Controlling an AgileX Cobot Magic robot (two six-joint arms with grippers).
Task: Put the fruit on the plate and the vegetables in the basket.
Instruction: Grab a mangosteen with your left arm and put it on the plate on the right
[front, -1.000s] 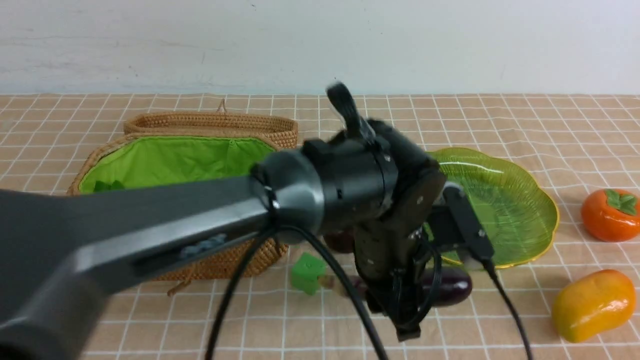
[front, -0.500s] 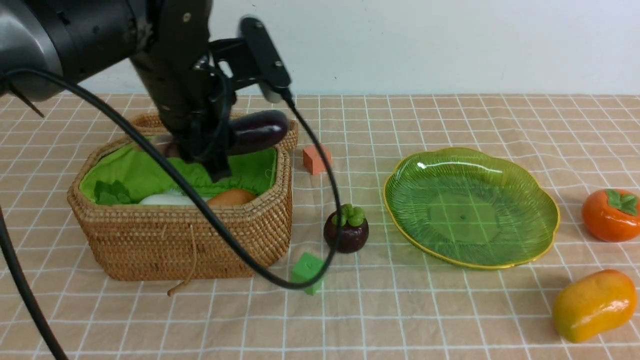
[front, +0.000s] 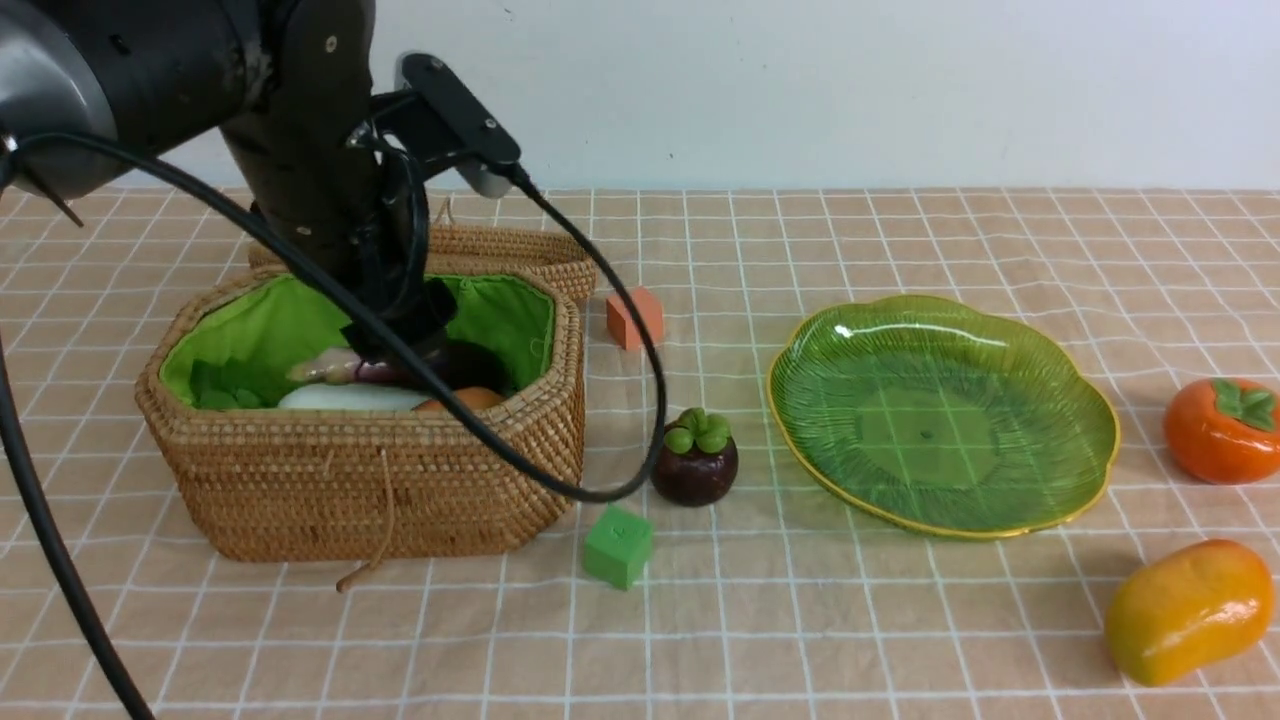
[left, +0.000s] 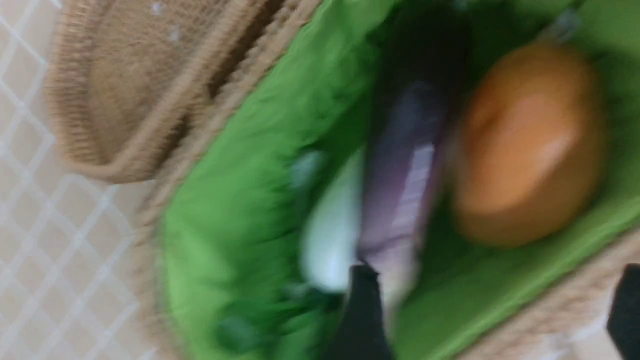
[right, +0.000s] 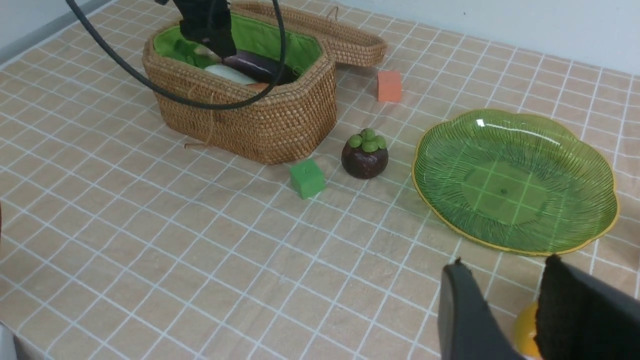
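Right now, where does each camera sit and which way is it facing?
Front view: between the arms, facing forward over the table to the wall; left arm reaches into the basket.
Left wrist view: above the basket, looking in at eggplant, potato, radish; left claw shows, blurred.
Right wrist view: above the mango, facing plate and basket; right claw shows.
Front and right wrist share the mangosteen.

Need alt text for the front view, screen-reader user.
Left arm reaches down into the wicker basket, where the eggplant, radish and potato lie. On the checked cloth, the mangosteen, persimmon and mango sit outside the green plate, with an orange cube and a green cube nearby.
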